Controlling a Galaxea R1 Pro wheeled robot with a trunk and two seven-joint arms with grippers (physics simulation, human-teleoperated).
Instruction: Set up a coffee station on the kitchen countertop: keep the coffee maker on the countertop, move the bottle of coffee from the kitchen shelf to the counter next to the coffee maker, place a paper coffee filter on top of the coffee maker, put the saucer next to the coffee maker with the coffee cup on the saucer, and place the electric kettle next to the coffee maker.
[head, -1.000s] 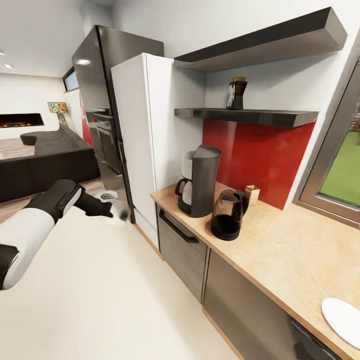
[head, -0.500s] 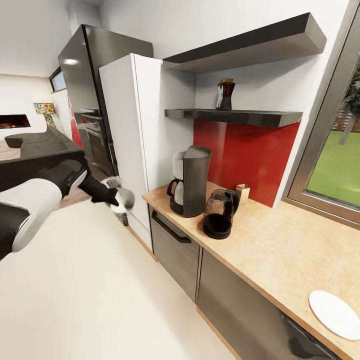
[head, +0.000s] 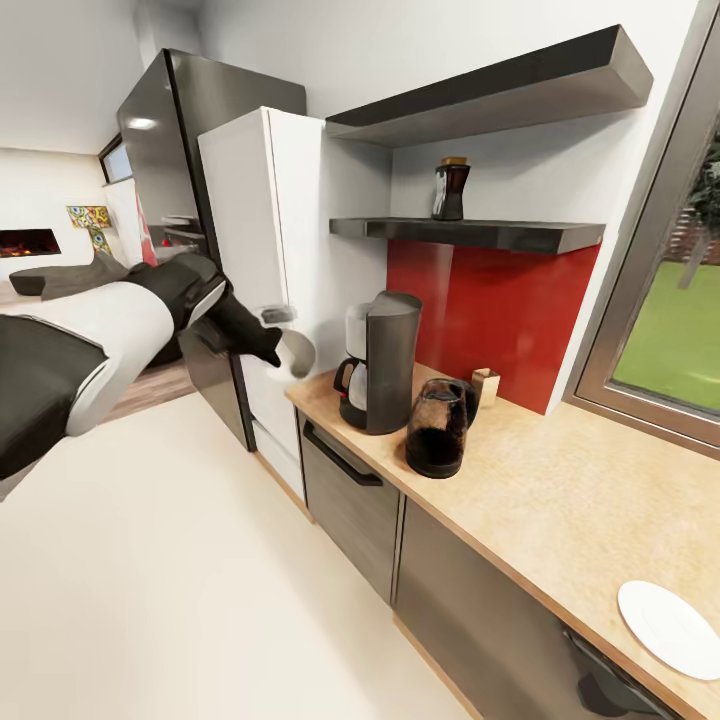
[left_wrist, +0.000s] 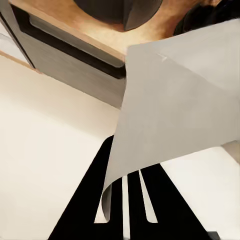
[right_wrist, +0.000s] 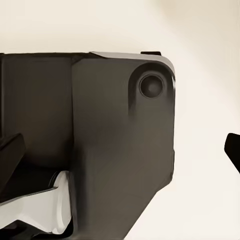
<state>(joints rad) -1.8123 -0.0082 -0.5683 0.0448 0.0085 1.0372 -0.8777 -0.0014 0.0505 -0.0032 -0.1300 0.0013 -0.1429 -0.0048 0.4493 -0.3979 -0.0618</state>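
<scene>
Filter (left_wrist: 175, 100): white paper cone, pinched in the left gripper (head: 280, 335), so the jaws are closed on it. In the wrist view it fans out past the fingers (left_wrist: 150, 200) and hides a lot of what's ahead.
Left arm: raised, out over the floor just short of the counter (head: 560, 500) edge, gripper pointing toward the maker (head: 383, 360).
Right gripper: can't tell open or closed; its cam mostly looks at a dark robot part over pale floor.
Maker: on the counter near its left end, flat grey top, carafe facing the arm side. That top is the target imo.
Kettle (head: 437, 428): already just beside the maker, on the window side.
Saucer (head: 668, 628): far down the counter, well apart from the maker. No cup spotted.
Bottle (head: 451, 188): up on the lower shelf (head: 470, 233), above and behind the maker.
How to do it well: come in above the lid, not from the side, bc the paper is floppy and will snag or fold on the housing. Centre the cone over the top, lower till it rests, then let go. Go slow near the kettle handle and don't bump the maker off its spot.
</scene>
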